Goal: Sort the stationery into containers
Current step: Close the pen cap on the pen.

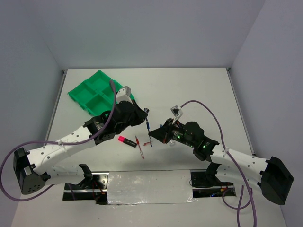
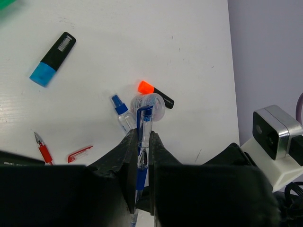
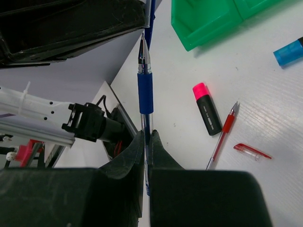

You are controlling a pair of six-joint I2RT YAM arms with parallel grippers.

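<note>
My left gripper (image 2: pixel 142 135) is shut on a clear pen cap with a blue clip (image 2: pixel 145 120). My right gripper (image 3: pixel 147 135) is shut on the blue pen (image 3: pixel 145 90), whose bare tip points up at that cap's mouth. In the top view both grippers, left (image 1: pixel 143 115) and right (image 1: pixel 156 135), meet at mid-table with the pen (image 1: pixel 149 128) between them. On the table lie a pink highlighter (image 3: pixel 207 109), a red pen (image 3: pixel 222 135) and its red cap (image 3: pixel 252 151), a blue highlighter (image 2: pixel 52 59), an orange highlighter (image 2: pixel 155 94), a tape roll (image 2: pixel 152 105) and a blue-capped tube (image 2: pixel 120 111). The green tray (image 1: pixel 97 92) sits far left.
The left arm's purple cable (image 1: pixel 113 92) arcs over the tray's near corner. The right arm's camera housing (image 2: pixel 277 135) shows at the right of the left wrist view. White walls close in the table on three sides.
</note>
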